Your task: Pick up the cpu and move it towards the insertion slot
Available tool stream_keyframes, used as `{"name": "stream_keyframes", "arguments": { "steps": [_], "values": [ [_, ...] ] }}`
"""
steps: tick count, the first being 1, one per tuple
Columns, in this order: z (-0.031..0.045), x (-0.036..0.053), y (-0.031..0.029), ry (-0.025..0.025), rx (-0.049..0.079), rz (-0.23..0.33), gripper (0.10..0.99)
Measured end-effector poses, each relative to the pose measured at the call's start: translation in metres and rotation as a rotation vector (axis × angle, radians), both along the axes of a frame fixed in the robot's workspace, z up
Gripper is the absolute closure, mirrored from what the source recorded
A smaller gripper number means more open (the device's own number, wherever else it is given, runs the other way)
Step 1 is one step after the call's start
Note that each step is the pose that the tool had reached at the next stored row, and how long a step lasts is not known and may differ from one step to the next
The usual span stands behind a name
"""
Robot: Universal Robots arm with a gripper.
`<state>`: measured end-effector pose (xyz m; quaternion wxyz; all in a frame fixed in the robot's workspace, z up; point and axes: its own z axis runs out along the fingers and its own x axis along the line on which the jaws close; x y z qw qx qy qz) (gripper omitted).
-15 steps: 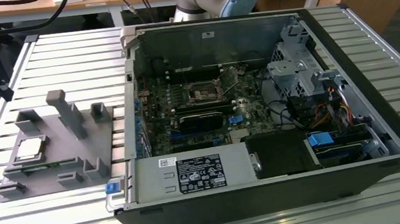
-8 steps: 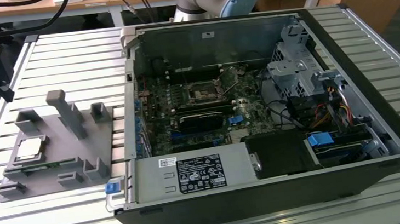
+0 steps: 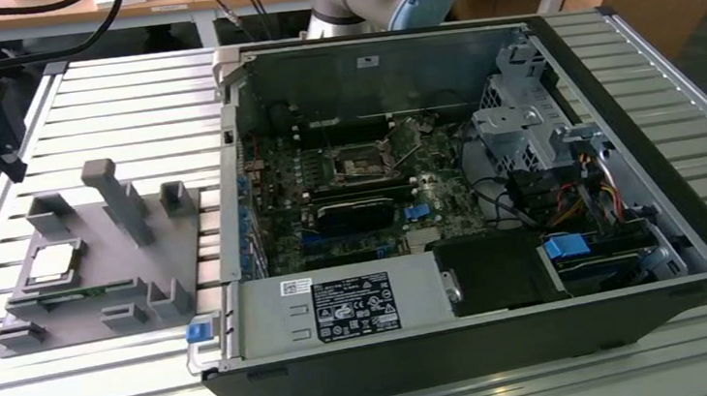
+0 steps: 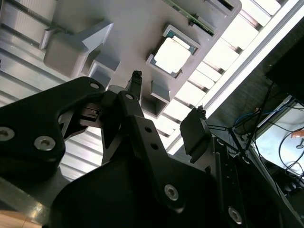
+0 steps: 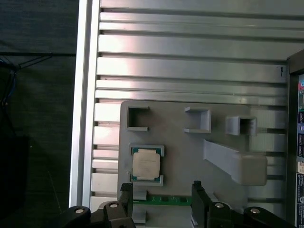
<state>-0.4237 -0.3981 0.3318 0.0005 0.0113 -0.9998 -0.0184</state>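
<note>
Plainly, the tool (image 5: 161,192) has its two dark fingers (image 4: 135,83) standing apart with nothing between them; it hangs over the grey fixture (image 5: 180,156) and touches nothing there. The cpu (image 5: 146,165) lies flat, silvery top up, in its square recess in that fixture (a green rim shows round the metal top); in both wrist views it sits a little beyond the fingertips, near them but not gripped. A green circuit strip (image 5: 166,200) lies in the fixture just beside the cpu's recess. The fixture rests on the slatted metal table (image 5: 190,47); in the exterior view it is toward the exterior view's left, with the cpu (image 3: 55,263) in it. The open computer case (image 3: 668,226) stands on the table toward the exterior view's right; inside it, on the motherboard (image 3: 290,214), the insertion slot (image 3: 361,165) shows as a square metal frame with a dark centre, well apart from the cpu.
</note>
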Motion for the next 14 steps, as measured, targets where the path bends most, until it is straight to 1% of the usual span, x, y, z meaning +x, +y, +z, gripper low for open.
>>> {"name": "stream_keyframes", "arguments": {
  "steps": [14],
  "values": [
    [-0.0041,-0.0001,0.0,0.0,0.0,0.0,0.482]
  ]
}}
